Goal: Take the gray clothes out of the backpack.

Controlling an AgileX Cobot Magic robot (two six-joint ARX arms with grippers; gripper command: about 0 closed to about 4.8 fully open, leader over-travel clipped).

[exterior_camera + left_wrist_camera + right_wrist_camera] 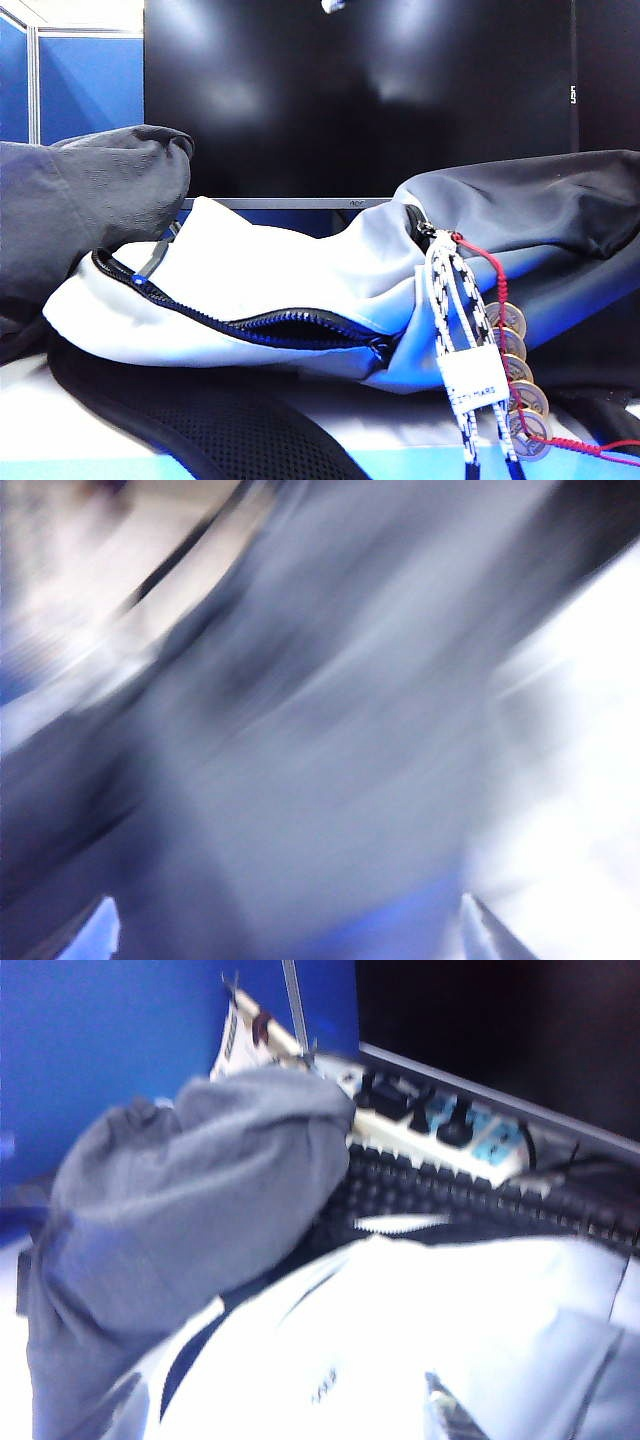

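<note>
Behind backpack [400, 1340] – power strip [440, 1125], right wrist only

My left wrist view is smeared to grey streaks with only my left claw's finger tips [480, 935] poking in at the frame edge, my right claw's finger tips show at the bottom edge of the right wrist view, and the bulky charcoal-grey wrinkled fabric bundle [85, 205] runs off the exterior view's left edge.

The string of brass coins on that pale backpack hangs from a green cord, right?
Not green: the string of brass coins on the pale gray-white backpack hangs from a red cord, beside a white-navy braided cord. The exterior view shows it.
</note>
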